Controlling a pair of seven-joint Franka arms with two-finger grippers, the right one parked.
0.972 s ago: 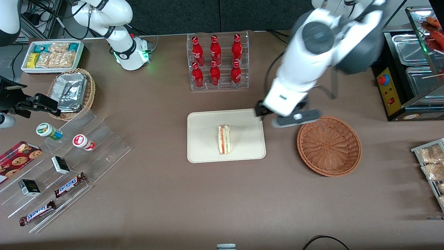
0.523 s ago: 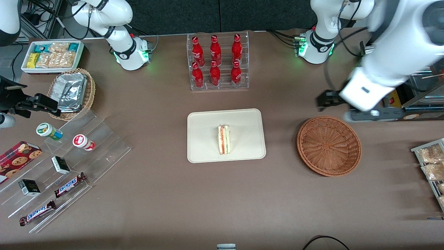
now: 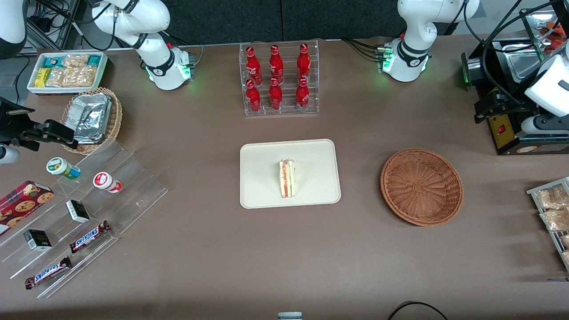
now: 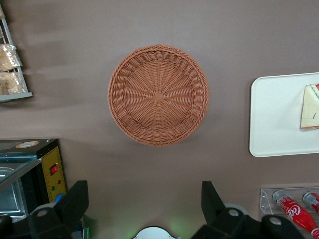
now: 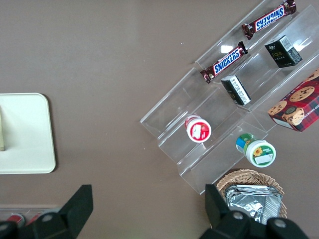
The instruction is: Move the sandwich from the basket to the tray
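Note:
The sandwich (image 3: 287,178) lies on the cream tray (image 3: 262,160) at mid-table, cut edge with red and green filling facing up. The reddish-brown basket (image 3: 400,178) sits empty beside the tray, toward the working arm's end. My gripper (image 3: 544,124) hangs high over the black appliance at that end, well away from the basket. In the left wrist view the gripper (image 4: 144,204) is open with nothing between its fingers (image 4: 75,199); the basket (image 4: 158,94), the tray (image 4: 274,114) and the sandwich (image 4: 311,107) show below it.
A rack of red bottles (image 3: 278,79) stands farther from the camera than the tray. A black appliance with metal pans (image 3: 506,115) and a rack of snack packets (image 3: 553,209) sit at the working arm's end. An acrylic stand with snacks (image 3: 80,213) lies toward the parked arm's end.
My gripper has swung from above the gap between tray and basket out to the working arm's end of the table. The sandwich has stayed on the tray.

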